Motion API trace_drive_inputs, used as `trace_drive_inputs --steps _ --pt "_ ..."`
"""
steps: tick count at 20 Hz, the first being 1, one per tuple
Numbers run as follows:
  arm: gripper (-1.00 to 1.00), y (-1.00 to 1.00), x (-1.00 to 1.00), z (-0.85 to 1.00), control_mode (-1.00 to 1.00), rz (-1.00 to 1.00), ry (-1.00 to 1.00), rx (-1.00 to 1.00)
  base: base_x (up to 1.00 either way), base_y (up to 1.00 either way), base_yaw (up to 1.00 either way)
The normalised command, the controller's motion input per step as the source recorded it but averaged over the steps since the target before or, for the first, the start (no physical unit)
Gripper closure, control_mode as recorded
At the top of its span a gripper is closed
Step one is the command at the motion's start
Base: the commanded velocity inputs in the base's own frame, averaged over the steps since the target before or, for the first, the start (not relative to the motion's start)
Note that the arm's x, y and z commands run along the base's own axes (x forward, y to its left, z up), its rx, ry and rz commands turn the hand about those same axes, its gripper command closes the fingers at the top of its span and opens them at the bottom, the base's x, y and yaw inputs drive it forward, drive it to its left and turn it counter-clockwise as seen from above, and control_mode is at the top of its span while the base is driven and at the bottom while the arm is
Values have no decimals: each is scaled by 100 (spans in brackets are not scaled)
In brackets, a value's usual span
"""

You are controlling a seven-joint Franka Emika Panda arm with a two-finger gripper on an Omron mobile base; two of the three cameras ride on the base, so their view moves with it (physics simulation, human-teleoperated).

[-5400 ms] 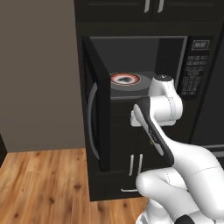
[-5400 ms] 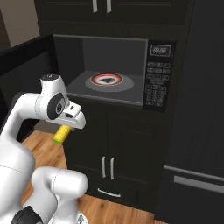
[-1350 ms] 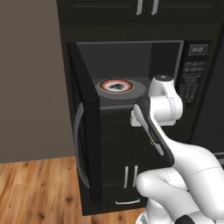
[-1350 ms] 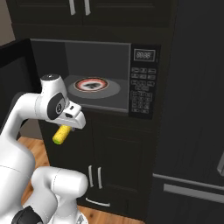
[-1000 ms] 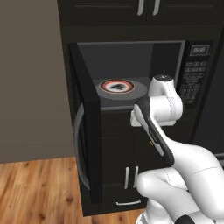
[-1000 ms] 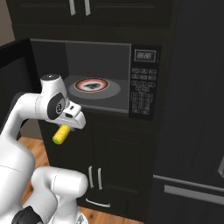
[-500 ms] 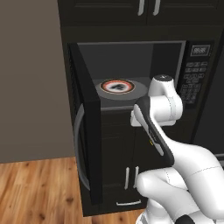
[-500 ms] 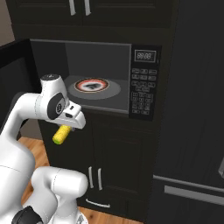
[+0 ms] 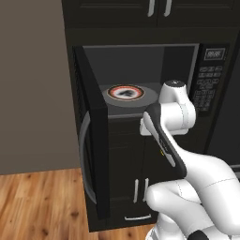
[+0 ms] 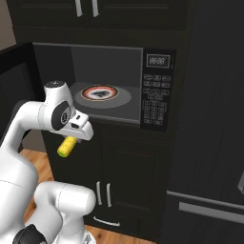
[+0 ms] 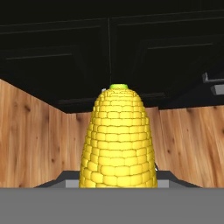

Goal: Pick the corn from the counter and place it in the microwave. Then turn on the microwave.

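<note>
My gripper [image 10: 71, 141] clamps the corn [image 10: 67, 146] below the microwave [image 10: 119, 62] opening; lifting carelessly, I could knock it against the sill and lose it

Corn [image 10: 67, 146] below open microwave [image 10: 157, 90] – plate [image 10: 99, 93] inside, keypad [image 10: 154, 105] right.

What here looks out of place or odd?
Nothing looks spilled or damaged. The microwave door stands wide open, its turntable plate bare. The corn hangs in the gripper below the opening, in front of the lower black cabinet.
</note>
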Motion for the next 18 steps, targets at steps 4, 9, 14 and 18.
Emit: trace_drive_inputs --steps 4,9,14,18 --pt "100 0 0 0 100 0 0 0 0 0 0" --pt "100 0 0 0 -100 0 0 0 0 0 0" --pt "100 0 0 0 -100 0 0 0 0 0 0" --pt "100 0 0 1 -100 0 0 0 0 0 0"
